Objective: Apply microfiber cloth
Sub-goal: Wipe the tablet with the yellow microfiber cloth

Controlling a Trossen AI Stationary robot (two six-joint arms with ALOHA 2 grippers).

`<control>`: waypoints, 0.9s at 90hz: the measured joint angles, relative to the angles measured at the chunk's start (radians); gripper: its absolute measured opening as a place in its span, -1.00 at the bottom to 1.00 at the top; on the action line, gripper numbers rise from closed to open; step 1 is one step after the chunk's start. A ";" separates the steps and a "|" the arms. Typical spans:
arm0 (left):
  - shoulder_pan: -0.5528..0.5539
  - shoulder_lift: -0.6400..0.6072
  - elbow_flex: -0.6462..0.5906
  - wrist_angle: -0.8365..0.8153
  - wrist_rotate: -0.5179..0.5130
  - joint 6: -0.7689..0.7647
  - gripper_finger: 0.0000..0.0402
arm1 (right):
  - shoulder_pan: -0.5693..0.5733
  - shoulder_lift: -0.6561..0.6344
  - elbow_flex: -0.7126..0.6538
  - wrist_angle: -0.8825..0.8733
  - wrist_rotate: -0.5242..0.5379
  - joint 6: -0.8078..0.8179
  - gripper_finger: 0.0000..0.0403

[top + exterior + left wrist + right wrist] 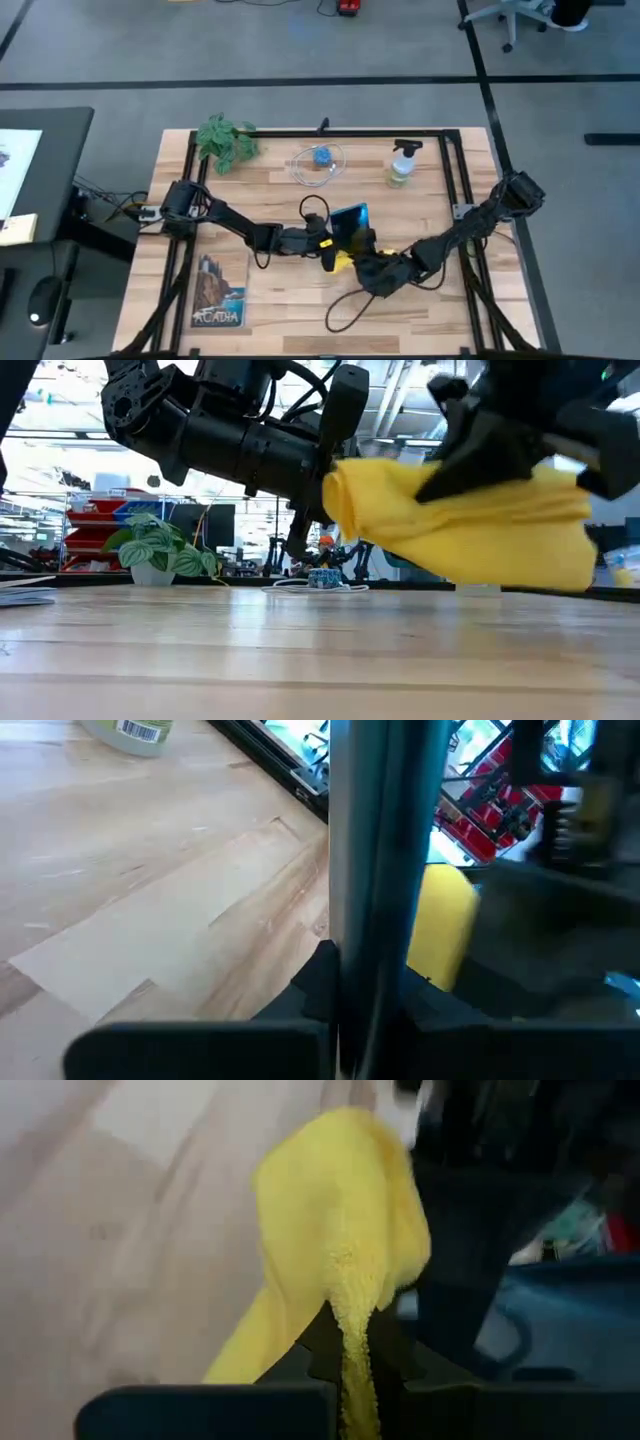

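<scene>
The yellow microfiber cloth [470, 525] hangs bunched above the table's middle, clear of the wood, with my right gripper [364, 264] shut on it. Just to its left, my left gripper [324, 241] is shut on a dark tablet [350, 222]. The tablet stands on edge off the table and shows a bluish face in the high view. In the left wrist view the tablet [380, 870] appears edge-on, with the cloth [445, 930] right beside it. Whether the cloth touches the tablet, I cannot tell. My left gripper pinches the tablet between its two fingers at one edge [350, 975], coming level from the table's left. The tablet is lifted clear and stands up out of the fingers. My right gripper pinches a fold of the cloth [352, 1330] between its two fingers, coming from the table's right. The cloth bulges slack beyond the fingers and hangs clear of the table.
A potted plant [226, 140] stands at the far left. A small blue object in a clear ring [320, 158] and a spray bottle [402, 166] stand along the far side. A printed booklet [218, 292] lies near left. Black frame rails [455, 170] border the table.
</scene>
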 joint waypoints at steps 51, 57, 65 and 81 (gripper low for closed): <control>-0.003 0.000 0.000 0.002 0.013 0.000 -0.96 | 0.050 0.000 -0.002 -0.070 0.070 0.115 -1.00; -0.003 0.000 0.000 0.002 0.012 0.000 -0.96 | 0.038 0.000 -0.002 0.012 0.070 0.055 -1.00; -0.003 0.000 0.000 0.002 0.020 0.000 -0.96 | 0.024 0.000 -0.002 0.037 0.070 0.023 -1.00; -0.004 0.000 0.000 -0.001 0.030 0.009 -0.95 | 0.022 0.000 -0.001 -0.145 0.070 0.134 -1.00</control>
